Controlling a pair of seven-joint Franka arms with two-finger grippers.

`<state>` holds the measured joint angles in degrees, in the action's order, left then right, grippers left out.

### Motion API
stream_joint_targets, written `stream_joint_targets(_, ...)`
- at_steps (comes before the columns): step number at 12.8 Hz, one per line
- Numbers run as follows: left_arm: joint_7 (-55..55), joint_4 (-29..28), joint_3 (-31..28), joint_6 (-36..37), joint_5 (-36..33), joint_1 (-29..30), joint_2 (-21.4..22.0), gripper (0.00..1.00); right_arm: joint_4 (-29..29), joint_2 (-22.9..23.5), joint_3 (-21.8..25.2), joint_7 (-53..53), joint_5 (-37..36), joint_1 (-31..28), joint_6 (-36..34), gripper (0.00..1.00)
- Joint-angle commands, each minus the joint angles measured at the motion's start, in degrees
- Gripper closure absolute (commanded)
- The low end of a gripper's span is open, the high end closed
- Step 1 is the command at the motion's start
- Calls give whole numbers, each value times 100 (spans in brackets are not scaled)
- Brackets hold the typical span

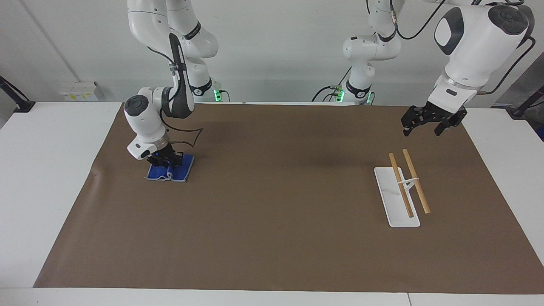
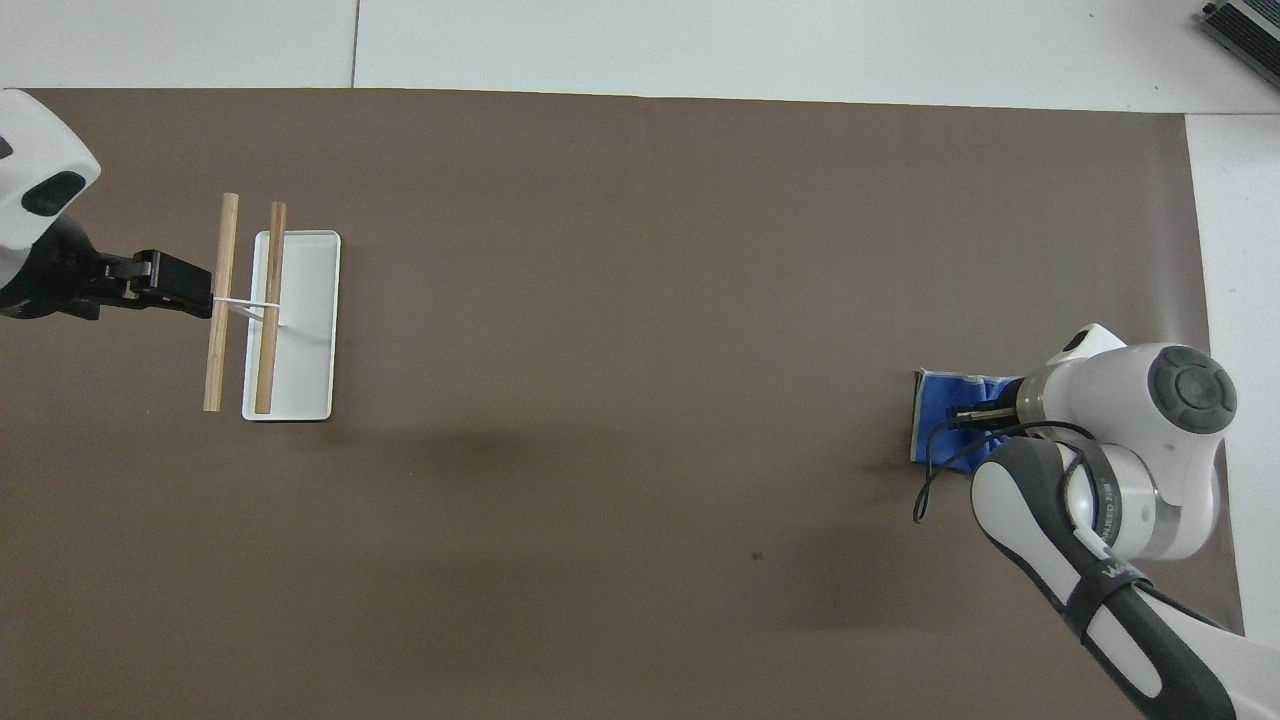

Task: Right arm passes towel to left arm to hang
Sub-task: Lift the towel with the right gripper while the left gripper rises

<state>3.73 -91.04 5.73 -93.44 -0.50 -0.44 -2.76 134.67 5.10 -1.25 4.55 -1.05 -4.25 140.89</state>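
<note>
Facing view: blue towel point(image 1: 170, 171) bunched on brown mat point(image 1: 272, 221), at right arm's end of table, lower edge touching mat. Right gripper point(image 1: 165, 160) on towel's top, fingers closed on cloth. Left gripper point(image 1: 428, 120) waits in air over mat, near white rack point(image 1: 396, 199) with two wooden rods point(image 1: 416, 180); fingers apart, holding nothing.

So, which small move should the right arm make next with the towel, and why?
Probably lift it straight up. The right tool is shut on the towel, which is bunched with its lower edge on the brown mat. The left tool waits over the mat near the rack.
</note>
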Motion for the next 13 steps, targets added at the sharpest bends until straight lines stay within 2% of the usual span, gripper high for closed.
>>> stream_joint_targets(1,-4,-169,51,1,-90,71,162,0,-97,-483,-103,-829,26,257,-332,100)
stream_joint_targets(3,5,-169,51,1,-90,71,162,0,-431,-641,-138,-1567,122,599,-702,100)
stream_joint_targets(5,5,-169,60,1,-90,44,162,0,-642,-835,-156,-2053,1005,890,-984,100)
stream_joint_targets(7,5,-169,60,62,-90,36,170,0,-862,-975,-182,-2168,1772,1083,-1212,100)
stream_joint_targets(9,14,-169,86,37,-90,-43,197,0,-1021,-1203,-261,-2257,2125,1128,-1511,100)
stream_joint_targets(13,49,-169,130,46,-47,-52,206,0,-1127,-1398,-753,-2213,2950,1128,-1566,100)
